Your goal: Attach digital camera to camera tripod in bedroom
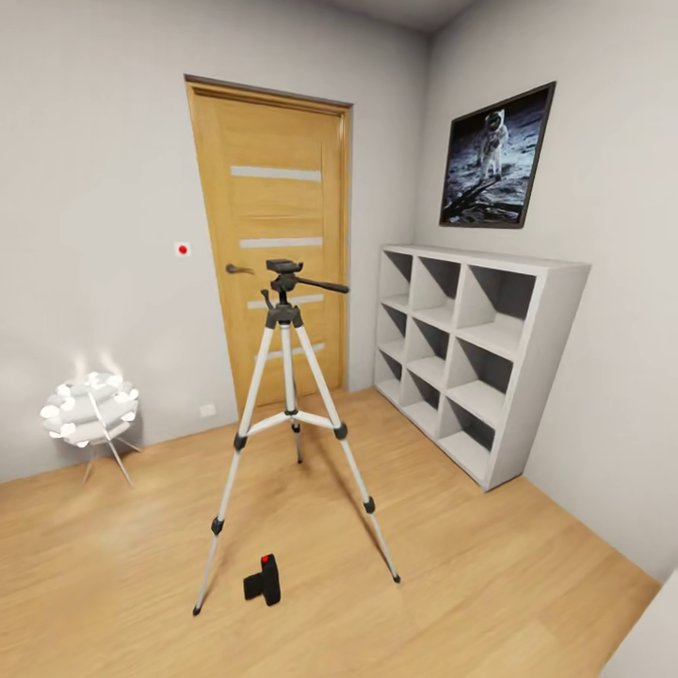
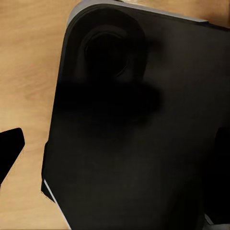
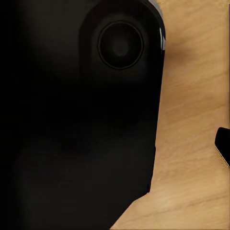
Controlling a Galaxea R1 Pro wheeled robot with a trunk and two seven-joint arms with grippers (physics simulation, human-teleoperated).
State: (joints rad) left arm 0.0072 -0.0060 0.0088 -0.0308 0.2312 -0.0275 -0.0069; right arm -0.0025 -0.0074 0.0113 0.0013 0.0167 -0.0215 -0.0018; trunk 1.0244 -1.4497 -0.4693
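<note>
1. Each wrist view looks past a dark robot body part at the wood floor (image 3: pixel 196 96); a black sliver at the frame edge may be a fingertip, so whether either tool is spread or pressed together cannot be told, nor whether it holds anything.
2. The camera (image 1: pixel 264 579) lies on the floor between the tripod's (image 1: pixel 288 414) two near legs, red dot up, apart from them.
3. The tripod stands upright mid-room, its head bare, the pan handle pointing right.
4. Behind it is an oak door (image 1: pixel 273 235); a grey cube shelf (image 1: pixel 476 353) stands against the right wall under a framed astronaut picture (image 1: pixel 494 160); a white lamp (image 1: pixel 91 410) glows at the left wall.
</note>
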